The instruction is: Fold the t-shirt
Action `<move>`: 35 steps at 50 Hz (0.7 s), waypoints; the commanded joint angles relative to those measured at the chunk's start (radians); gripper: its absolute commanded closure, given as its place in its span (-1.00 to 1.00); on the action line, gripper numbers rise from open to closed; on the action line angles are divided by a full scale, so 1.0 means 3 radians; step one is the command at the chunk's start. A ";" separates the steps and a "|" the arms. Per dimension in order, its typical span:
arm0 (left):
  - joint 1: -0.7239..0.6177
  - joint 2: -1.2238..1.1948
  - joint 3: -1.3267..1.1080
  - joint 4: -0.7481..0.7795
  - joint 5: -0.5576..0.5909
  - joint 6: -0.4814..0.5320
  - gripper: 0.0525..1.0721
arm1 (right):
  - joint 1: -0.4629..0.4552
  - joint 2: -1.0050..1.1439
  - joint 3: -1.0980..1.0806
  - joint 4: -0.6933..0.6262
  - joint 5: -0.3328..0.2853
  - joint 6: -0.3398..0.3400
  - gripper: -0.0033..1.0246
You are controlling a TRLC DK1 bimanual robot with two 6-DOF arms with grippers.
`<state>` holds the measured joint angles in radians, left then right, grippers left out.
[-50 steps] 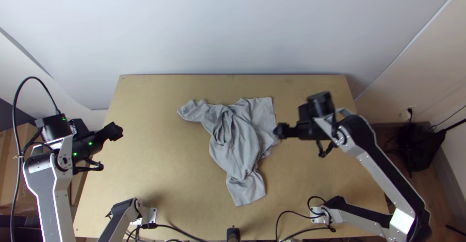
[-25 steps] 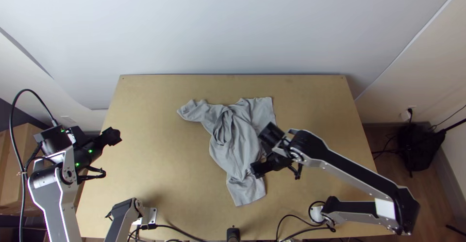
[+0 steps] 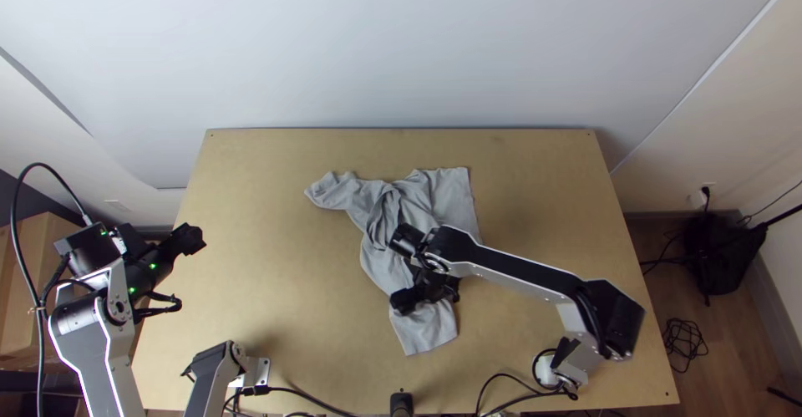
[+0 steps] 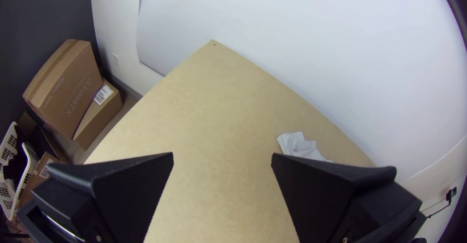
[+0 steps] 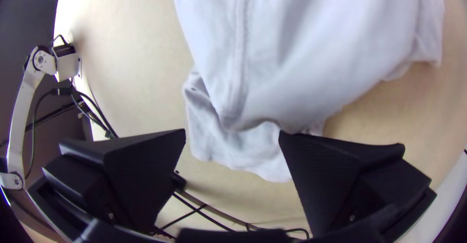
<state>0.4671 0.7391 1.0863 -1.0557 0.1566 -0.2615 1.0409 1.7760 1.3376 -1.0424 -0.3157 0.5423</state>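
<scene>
Beside the table [image 3: 276, 300], the left arm [image 3: 83, 312] shows grey links [image 3: 96, 363], green lights [image 3: 153, 266] and a black cable [image 3: 14, 216]; over the table, the right arm [image 3: 468, 252] has silver-edged black links [image 3: 526, 272] and, apparently, small screws [image 3: 616, 354].

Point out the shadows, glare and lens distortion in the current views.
Top view: soft shadow on the table near the left arm's base, glare along that arm's upper link; left wrist view: table edge bowed, right-hand corners dark; right wrist view: t-shirt brightly lit, table edge curved.
</scene>
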 commanded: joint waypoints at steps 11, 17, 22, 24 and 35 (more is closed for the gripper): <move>0.0008 0.0021 -0.0021 -0.0060 0.0025 0.0059 -0.90 | -0.0074 0.0334 0.0256 0.0606 -0.0032 -0.0038 0.95; -0.0115 -0.0004 -0.0011 -0.0060 0.0025 0.0079 -0.90 | -0.0125 0.0150 0.0578 0.0662 -0.0032 -0.0054 0.95; -0.0228 -0.0004 -0.0011 -0.0050 0.0092 0.0079 -0.90 | -0.0217 0.0124 0.1012 0.0708 -0.0011 -0.0049 0.95; -0.0284 -0.0009 -0.0001 -0.0035 0.0143 0.0079 -0.90 | -0.0269 0.0150 0.1166 0.0749 0.0019 -0.0033 0.95; -0.0846 -0.0025 0.0127 0.0022 0.0429 0.0054 -0.89 | -0.0453 0.0610 0.1958 0.0800 0.0393 -0.0013 0.95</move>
<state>0.2852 0.7391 1.0897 -1.0569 0.2527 -0.2501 0.9245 1.8812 1.8397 -0.8028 -0.2386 0.5388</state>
